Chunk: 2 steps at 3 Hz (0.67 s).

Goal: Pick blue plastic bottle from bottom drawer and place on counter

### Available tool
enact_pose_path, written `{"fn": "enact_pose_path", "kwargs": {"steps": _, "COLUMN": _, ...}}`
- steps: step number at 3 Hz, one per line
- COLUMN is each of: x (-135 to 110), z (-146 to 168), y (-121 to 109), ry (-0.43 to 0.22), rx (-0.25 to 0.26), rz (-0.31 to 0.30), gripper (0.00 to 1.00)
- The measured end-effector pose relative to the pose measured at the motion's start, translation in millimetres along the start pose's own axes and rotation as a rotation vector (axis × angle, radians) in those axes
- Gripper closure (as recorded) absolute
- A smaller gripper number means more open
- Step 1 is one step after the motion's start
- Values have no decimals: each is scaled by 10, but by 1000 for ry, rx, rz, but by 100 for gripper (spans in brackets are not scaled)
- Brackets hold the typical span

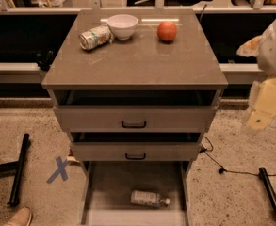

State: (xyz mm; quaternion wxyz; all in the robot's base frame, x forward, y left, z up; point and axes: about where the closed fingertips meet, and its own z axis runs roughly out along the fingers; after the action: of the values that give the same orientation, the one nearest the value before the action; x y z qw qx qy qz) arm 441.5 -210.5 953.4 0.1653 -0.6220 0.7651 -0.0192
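Observation:
The blue plastic bottle (148, 198) lies on its side on the floor of the open bottom drawer (109, 192), cap pointing right. The counter (137, 62) is the glossy grey-brown cabinet top above it. My gripper (263, 108) hangs at the right edge of the view, beside the cabinet's right side at the height of the upper drawers, well above and right of the bottle. It holds nothing that I can see.
On the counter stand a dented green-and-white can (95, 36), a white bowl (122, 26) and an orange fruit (166, 31). Two shallower drawers with black handles (133, 124) stick out slightly. A blue tape cross (58, 169), black legs (19, 168) and a cable (222, 166) are on the floor.

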Motion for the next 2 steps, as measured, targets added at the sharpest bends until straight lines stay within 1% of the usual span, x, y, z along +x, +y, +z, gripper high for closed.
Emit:
{"fn": "enact_pose_path", "kwargs": {"steps": 1, "x": -36, "z": 652, "y": 156, "ry": -76, "rx": -70, "rz": -93, "gripper": 0}}
{"fn": "enact_pose_path", "kwargs": {"steps": 2, "x": -48, "z": 1467, "y": 398, "ry": -142, "rx": -152, "rz": -149, "gripper": 0}}
